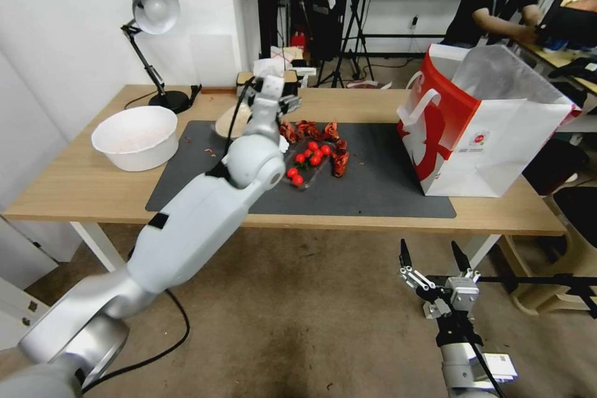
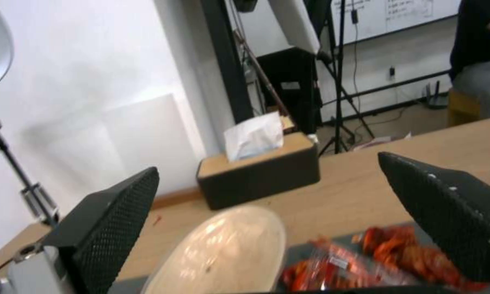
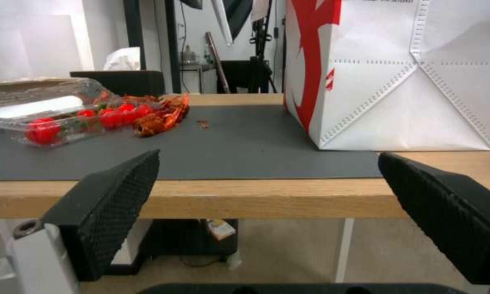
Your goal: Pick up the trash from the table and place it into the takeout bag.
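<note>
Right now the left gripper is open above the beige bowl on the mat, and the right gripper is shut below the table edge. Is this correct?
Not quite. The right gripper is open, not shut: the right wrist view and the head view show its fingers spread wide below the table edge. The rest holds: the left gripper is open above the beige bowl on the mat.

Bright, even light; perhaps edge-warped.
</note>
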